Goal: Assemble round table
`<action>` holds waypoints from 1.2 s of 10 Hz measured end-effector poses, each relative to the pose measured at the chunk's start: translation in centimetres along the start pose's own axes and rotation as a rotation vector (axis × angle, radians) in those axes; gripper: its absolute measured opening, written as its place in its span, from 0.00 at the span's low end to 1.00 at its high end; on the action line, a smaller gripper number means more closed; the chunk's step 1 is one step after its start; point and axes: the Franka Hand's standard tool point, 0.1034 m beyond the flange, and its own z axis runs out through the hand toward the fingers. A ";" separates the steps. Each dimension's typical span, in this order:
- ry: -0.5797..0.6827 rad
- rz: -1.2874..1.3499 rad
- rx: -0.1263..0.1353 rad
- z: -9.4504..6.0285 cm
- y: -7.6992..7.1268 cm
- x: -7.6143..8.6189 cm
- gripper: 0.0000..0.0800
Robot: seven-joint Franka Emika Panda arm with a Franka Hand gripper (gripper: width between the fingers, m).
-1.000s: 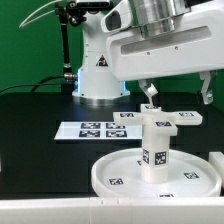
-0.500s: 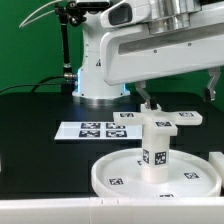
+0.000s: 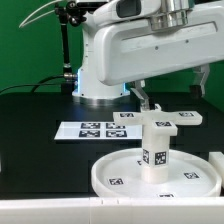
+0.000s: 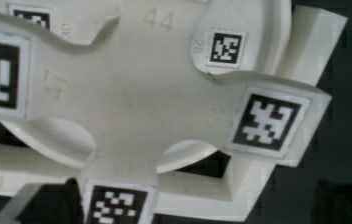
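Round table half built: leg [image 3: 155, 146] stands upright in disc [image 3: 112, 168] on surface [image 3: 40, 150]; cross foot [image 4: 146, 110] sits on top of the leg. End effector [image 3: 143, 93] hovers above it, open.

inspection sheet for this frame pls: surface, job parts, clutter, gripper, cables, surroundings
Surface: black table, bare where visible.
Job's things: short leg stands upright in the middle of the round disc; cross-shaped foot lies flat on top of the leg, filling the wrist view.
Clutter: marker board flat on the table at the exterior view's left of the foot.
Grippers: gripper above the foot; both fingers visible, spread open.
Cables: black cable arcs by the arm's base.
Surroundings: green backdrop.
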 end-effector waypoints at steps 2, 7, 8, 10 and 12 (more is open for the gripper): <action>-0.024 -0.321 -0.044 0.1 0.6 -0.1 0.81; -0.059 -0.651 -0.057 0.6 1.6 -0.8 0.81; -0.060 -0.601 -0.054 0.8 1.6 -1.1 0.81; -0.070 -0.536 -0.049 1.3 1.6 -1.8 0.81; -0.076 -0.495 -0.047 1.5 1.5 -2.2 0.81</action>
